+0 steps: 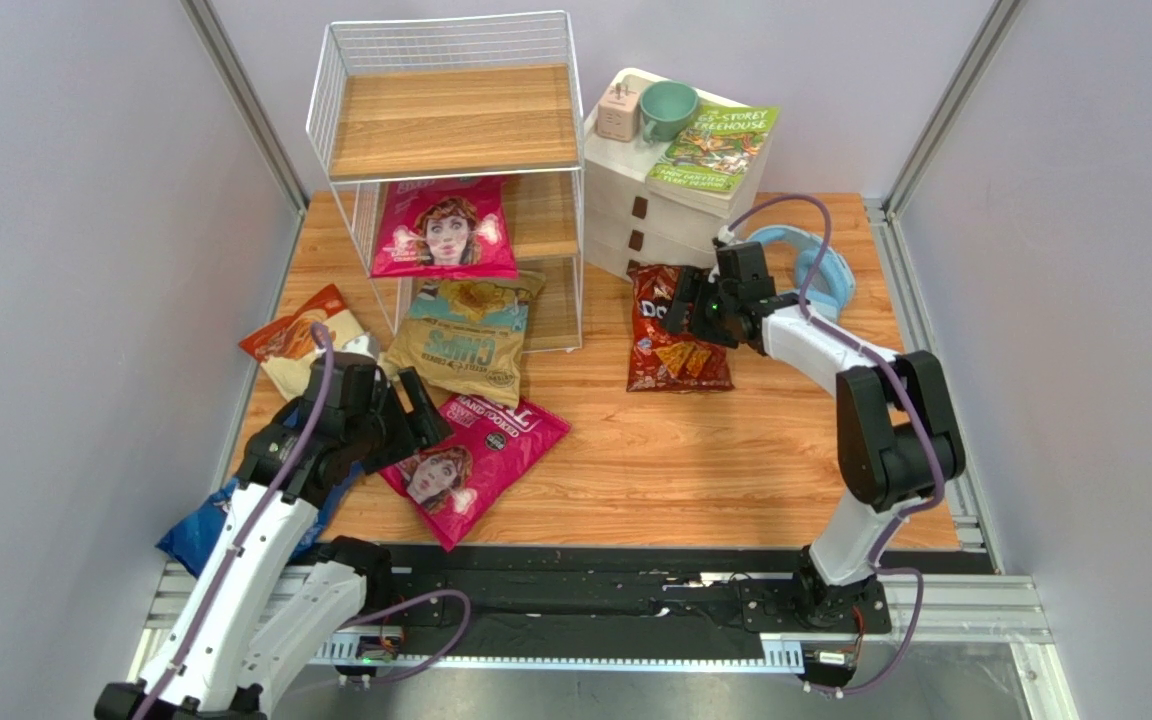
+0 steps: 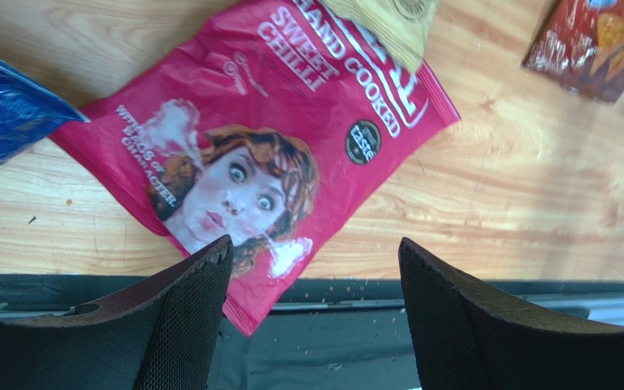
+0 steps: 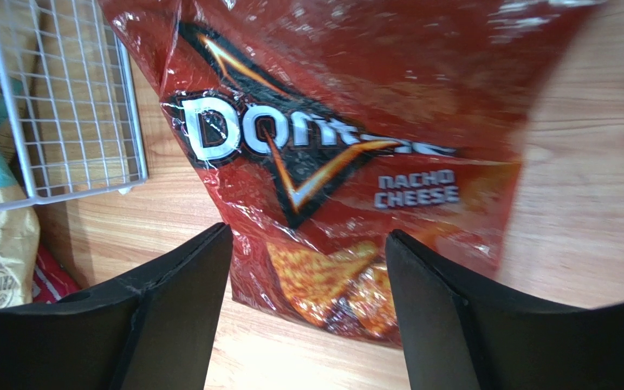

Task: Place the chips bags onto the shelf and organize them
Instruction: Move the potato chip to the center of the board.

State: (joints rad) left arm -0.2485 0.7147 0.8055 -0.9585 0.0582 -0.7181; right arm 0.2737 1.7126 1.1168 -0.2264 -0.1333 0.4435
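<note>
Magenta bag on shelf (image 1: 444, 228): lies face-up on the tier under the top board, its lower edge poking out toward 6 o'clock.
Shelf (image 1: 455, 120): white wire frame with wooden tiers, at 12 o'clock on the bench (image 1: 778, 450).
Tan-and-teal bag (image 1: 465, 342): at the shelf's foot, half under the frame and half out on the bench toward 6 o'clock.
Magenta bag on bench (image 1: 474, 458): flat and face-up, at 6 o'clock of the tan-and-teal bag, whose corner overlaps it.
Red Doritos bag (image 1: 675, 333): flat on the bench at 3 o'clock of the shelf, just in front of the drawer unit.
Orange-and-cream bag (image 1: 294, 339): on the bench at 9 o'clock of the tan-and-teal bag.
Blue bag (image 1: 214, 525): at the bench's 7 o'clock corner, partly under the left arm.
Left end effector (image 1: 394, 413): released, fingers spread wide above the bench's magenta bag, gripping nothing.
Right end effector (image 1: 687, 308): released, fingers spread over the red Doritos bag; contact cannot be told.
Drawer unit (image 1: 672, 210): white, at 1 o'clock, carrying a green book (image 1: 714, 146) and a teal mug (image 1: 669, 108).
</note>
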